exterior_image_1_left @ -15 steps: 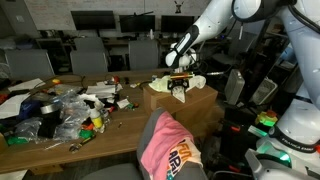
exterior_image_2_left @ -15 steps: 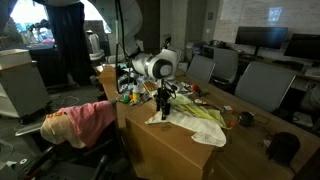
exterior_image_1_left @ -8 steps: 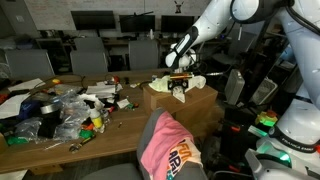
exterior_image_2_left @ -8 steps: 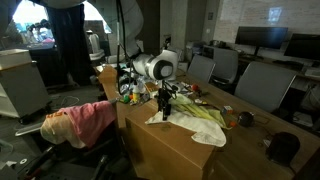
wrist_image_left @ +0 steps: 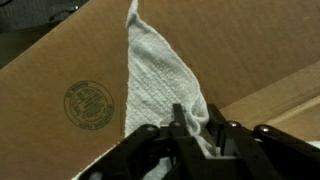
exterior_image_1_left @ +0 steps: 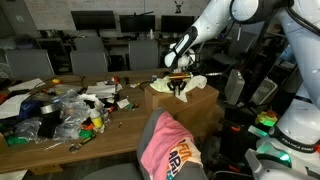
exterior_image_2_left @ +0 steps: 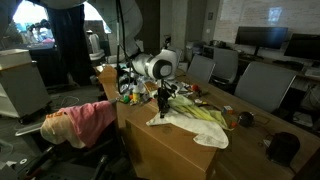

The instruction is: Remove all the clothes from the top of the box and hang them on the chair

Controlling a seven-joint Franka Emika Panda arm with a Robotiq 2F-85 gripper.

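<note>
End effector (wrist_image_left: 196, 132) narrowed onto a raised fold of the white cloth (wrist_image_left: 160, 80), which lies flat on top of the box (wrist_image_left: 60, 60). Pale yellow garment (exterior_image_2_left: 203, 114) lies beside it on the box top. Pink garment (exterior_image_1_left: 165, 145) is draped on the chair (exterior_image_1_left: 150, 128) near the box. Advice: check that the pinch takes cloth only, not cardboard. Lift straight up until the trailing edge clears the box.

The white cloth (wrist_image_left: 160, 85) is partly hidden behind the hand (wrist_image_left: 197, 126), itself cropped below.
</note>
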